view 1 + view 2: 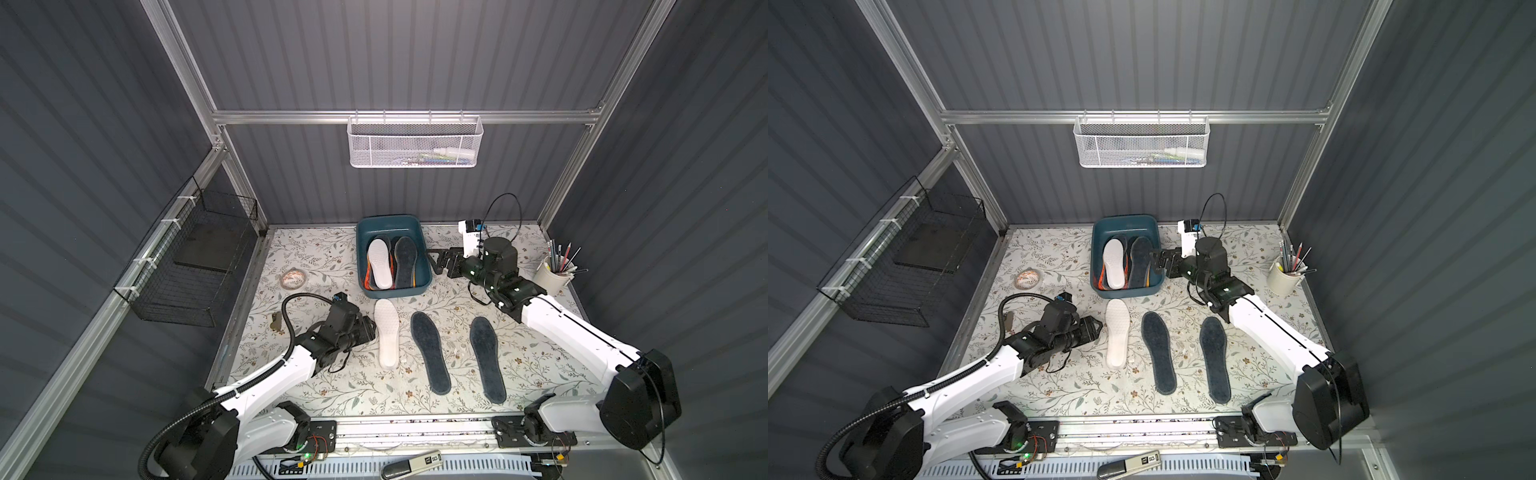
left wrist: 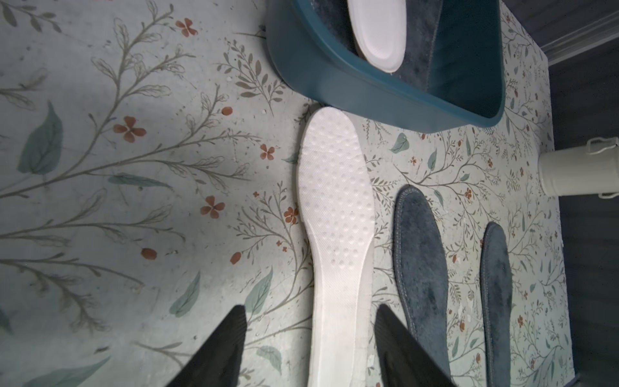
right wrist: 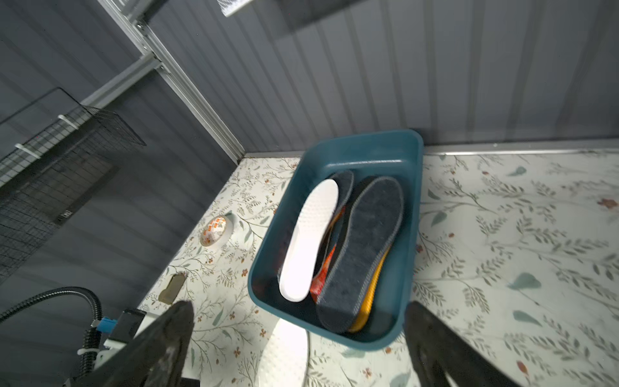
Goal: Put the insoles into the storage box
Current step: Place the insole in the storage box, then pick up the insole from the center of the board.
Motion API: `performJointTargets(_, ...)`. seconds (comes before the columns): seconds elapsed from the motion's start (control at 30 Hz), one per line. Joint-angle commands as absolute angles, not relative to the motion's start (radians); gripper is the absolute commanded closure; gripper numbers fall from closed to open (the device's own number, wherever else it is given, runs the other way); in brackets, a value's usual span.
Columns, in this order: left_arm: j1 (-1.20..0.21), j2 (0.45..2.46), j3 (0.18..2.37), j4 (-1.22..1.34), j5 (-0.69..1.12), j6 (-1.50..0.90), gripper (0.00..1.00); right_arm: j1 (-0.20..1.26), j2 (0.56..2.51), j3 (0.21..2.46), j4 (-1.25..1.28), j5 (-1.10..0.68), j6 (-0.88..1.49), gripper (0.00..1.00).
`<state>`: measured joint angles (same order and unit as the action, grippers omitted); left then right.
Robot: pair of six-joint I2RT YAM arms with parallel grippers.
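Observation:
The dark teal storage box [image 1: 390, 292] [image 3: 361, 150] stands at the back middle of the table. In it lie a white insole [image 1: 380, 264] [image 3: 310, 241], a dark fuzzy one [image 1: 405, 262] [image 3: 365, 244], and orange and red-orange ones beneath. A white insole [image 1: 386, 332] [image 2: 338, 217] lies flat on the table in front of the box. Two dark grey-blue insoles [image 1: 430, 353] [image 1: 487, 359] lie to its right. My left gripper [image 1: 371, 328] [image 2: 310, 310] is low and open, above the table just left of the white insole, not yet around it. My right gripper [image 1: 434, 262] [image 3: 298, 311] hangs open and empty at the box's right wall.
A tape roll [image 1: 293, 277] and a small brown piece [image 1: 275, 322] lie at the left of the floral table. A cup of pens [image 1: 552, 274] stands at the right edge. A black wire basket [image 1: 187, 266] hangs on the left wall, a white mesh basket [image 1: 413, 141] on the back rail.

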<state>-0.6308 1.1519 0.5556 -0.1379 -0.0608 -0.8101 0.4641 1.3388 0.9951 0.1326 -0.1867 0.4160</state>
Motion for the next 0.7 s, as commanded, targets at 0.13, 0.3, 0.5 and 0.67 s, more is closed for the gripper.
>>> performJointTargets(0.13, -0.682, 1.24, 0.619, -0.147, -0.127, -0.829, 0.48, 0.421, 1.33, 0.959, 0.092, -0.173, 0.474, 0.01)
performJointTargets(0.3, -0.71, 1.315, 0.657, -0.15, -0.144, -0.832, 0.53, 0.405, 1.344, 0.955, 0.091, -0.191, 0.491, 0.01)
performJointTargets(0.5, -0.726, 1.41, 0.695, -0.151, -0.158, -0.838, 0.6, 0.392, 1.349, 0.956, 0.085, -0.221, 0.5, 0.01)
performJointTargets(0.67, -0.73, 1.463, 0.716, -0.133, -0.159, -0.832, 0.64, 0.385, 1.349, 0.958, 0.085, -0.225, 0.497, 0.01)
